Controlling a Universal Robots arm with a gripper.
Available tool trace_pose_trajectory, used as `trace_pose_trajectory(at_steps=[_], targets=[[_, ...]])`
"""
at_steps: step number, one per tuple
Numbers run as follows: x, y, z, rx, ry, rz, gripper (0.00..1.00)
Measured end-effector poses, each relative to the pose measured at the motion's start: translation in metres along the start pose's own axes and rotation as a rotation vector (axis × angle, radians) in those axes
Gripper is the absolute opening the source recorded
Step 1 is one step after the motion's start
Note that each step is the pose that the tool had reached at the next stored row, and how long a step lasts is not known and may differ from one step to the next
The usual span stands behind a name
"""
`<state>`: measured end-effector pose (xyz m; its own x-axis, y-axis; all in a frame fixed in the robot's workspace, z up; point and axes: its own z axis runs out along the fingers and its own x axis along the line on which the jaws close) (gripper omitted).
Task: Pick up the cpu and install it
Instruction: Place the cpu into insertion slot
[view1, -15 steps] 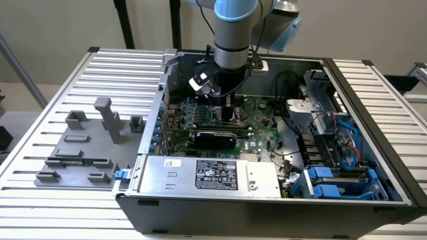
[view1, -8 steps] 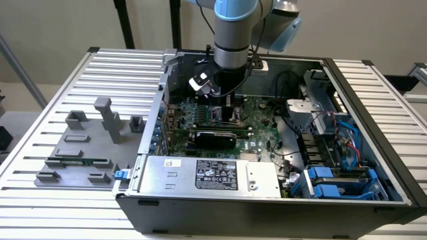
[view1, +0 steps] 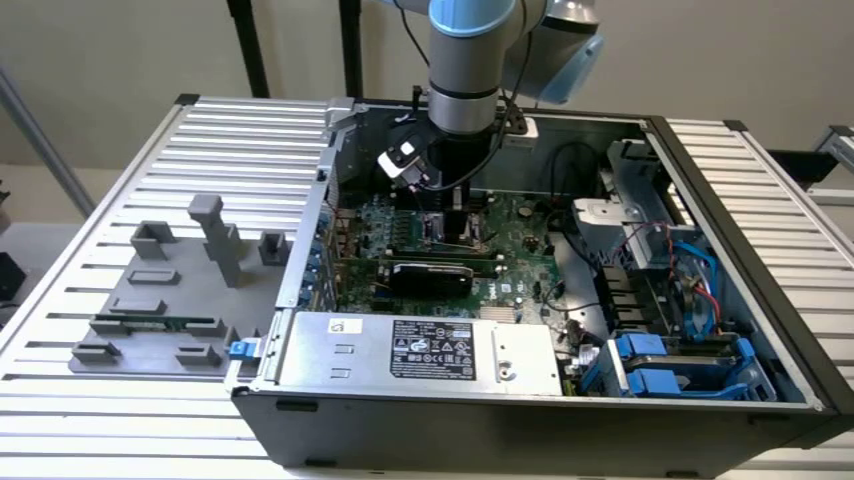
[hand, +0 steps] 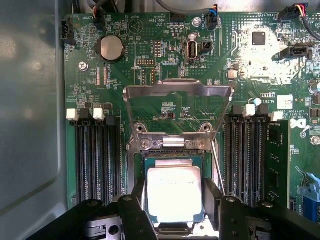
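The arm (view1: 465, 60) reaches into the open case (view1: 534, 430). The gripper (view1: 458, 215) sits low over the motherboard (view1: 523, 268). A grey fixture (view1: 160, 300) lies on the table (view1: 254, 115), at the exterior view's left.

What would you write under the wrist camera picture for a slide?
Seen from the wrist, the robot's fingers grip the silver processor chip at the open socket on the green circuit board.
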<state>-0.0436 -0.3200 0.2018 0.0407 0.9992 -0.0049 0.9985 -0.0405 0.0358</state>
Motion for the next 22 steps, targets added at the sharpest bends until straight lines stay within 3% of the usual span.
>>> trace_pose_trajectory(at_steps=[8, 16, 22], targets=[[0.0000, -0.0005, 0.0012, -0.0155, -0.0020, 0.001, 0.55], [-0.0001, -0.0023, 0.0017, -0.0180, -0.0111, 0.005, 0.55], [0.0003, -0.0024, 0.0023, -0.0198, -0.0119, 0.011, 0.55]])
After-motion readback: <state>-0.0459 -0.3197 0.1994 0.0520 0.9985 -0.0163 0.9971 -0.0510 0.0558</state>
